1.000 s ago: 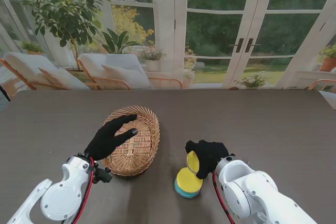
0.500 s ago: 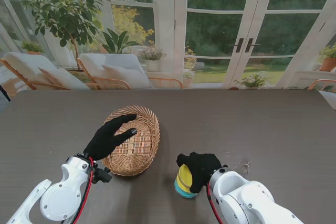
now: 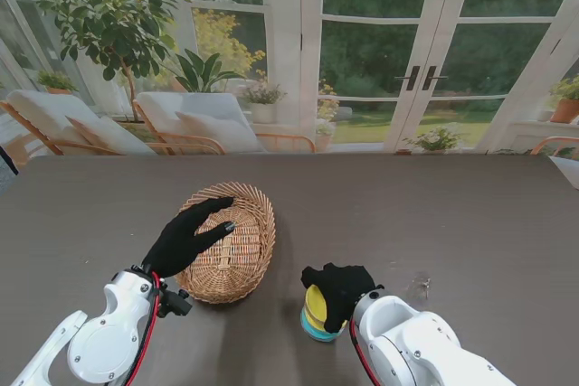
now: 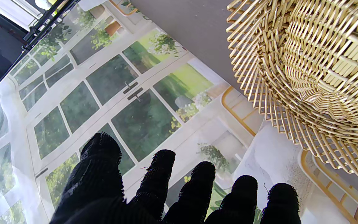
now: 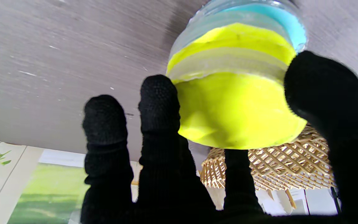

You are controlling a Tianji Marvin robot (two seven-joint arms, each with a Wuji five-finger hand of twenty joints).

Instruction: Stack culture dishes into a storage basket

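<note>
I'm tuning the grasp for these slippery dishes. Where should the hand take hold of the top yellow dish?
By its rim, on opposite edges. The top yellow dish is a flat disc tilted on the stack, so its face offers no purchase. Probably come from the side, as the right hand does, fingers opposite the thumb.

A big dark table (image 3: 470,214) is seen in front. Behind it, tall white glass doors (image 3: 421,51) are filled with green trees. A leafy plant (image 3: 104,11) and white chairs (image 3: 194,119) are placed far left.
</note>
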